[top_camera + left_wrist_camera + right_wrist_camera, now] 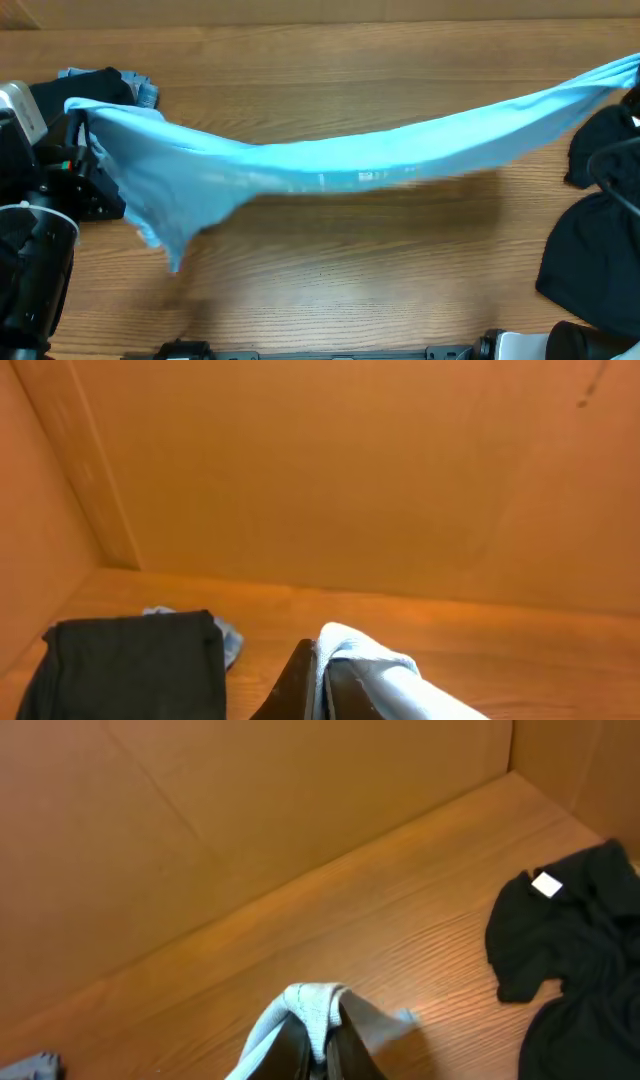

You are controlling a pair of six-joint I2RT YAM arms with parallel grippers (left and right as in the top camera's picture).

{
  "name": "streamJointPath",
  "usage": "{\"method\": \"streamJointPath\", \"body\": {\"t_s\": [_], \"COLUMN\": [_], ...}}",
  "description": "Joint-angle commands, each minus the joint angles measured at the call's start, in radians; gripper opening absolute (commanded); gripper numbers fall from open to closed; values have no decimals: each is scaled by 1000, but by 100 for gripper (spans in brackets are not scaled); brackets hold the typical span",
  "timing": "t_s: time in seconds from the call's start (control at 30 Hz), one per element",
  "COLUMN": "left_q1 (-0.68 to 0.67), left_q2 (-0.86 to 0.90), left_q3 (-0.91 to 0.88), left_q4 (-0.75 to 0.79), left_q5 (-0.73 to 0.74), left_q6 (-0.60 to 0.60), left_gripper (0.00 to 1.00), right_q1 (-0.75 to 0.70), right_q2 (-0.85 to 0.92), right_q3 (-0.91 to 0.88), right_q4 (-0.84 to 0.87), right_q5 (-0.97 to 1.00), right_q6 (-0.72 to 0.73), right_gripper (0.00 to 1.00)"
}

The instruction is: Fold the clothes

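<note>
Overhead: left pincer (322, 685) at 9 o'clock, right pincer (322, 1055) past 2 o'clock, each clamped tight on one end of blue cloth (340, 160), stretched above surface (350, 285). Arms spread wide.

Left arm (35, 250) black – silver housing (18, 105), dark fingers (297, 685).

The blue garment (330, 165) is seen as thin, soft cloth, matt, w/ fine ribbing at the pinched edge. The table (350, 290) is shown as wood-grain, smooth, semi-matt w/ a faint sheen. The black clothes (600, 250) are seen as limp, matt fabric. The back wall (300, 460) is seen as plain brown board, matt, cardboard-like.
</note>
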Motion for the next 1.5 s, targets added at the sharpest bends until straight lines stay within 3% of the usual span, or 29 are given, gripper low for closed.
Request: {"method": "streamJointPath", "body": {"t_s": [0.0, 0.13, 0.23, 0.3, 0.37, 0.5, 0.63, 0.77, 0.9, 1.17, 1.27, 1.47], "left_q1": [1, 3, 7, 17, 25, 75, 81, 37, -41, -196, -252, -258], "left_q2": [119, 420, 673, 774, 836, 834, 833, 837, 840, 840, 838, 813], "left_q3": [6, 6, 18, 100, 335, 718, 835, 751, 506, 26, -118, -241], "left_q4": [20, 55, 239, 286, 273, 240, 18, -294, -508, -543, -564, -480], "left_q5": [-35, -34, 39, 89, 92, 101, 215, 248, 246, 254, 229, 99], "left_q6": [16, 19, 19, 15, 16, 16, 39, 38, 59, 125, 130, -21], "left_gripper": [4, 4, 4, 4, 4, 4, 4, 4, 4, 4, 4, 4], "right_q1": [-1, 13, 34, 34, 32, 16, 15, 15, 17, -50, -130, -202], "right_q2": [85, 386, 587, 593, 560, 531, 523, 548, 547, 536, 489, 317], "right_q3": [15, 13, 12, 18, 137, 318, 315, 286, 0, -539, -651, -755], "right_q4": [13, 12, 214, 342, 409, 364, 203, -44, -43, -43, -44, -43], "right_q5": [28, 27, -65, -105, -101, -99, -16, 166, 150, 124, 122, 100], "right_q6": [-4, -8, -12, -2, 20, 21, 14, -15, -43, -61, -54, -34], "right_gripper": [4, 4, 4, 4, 4, 4, 4, 4, 4, 4, 4, 4]}}
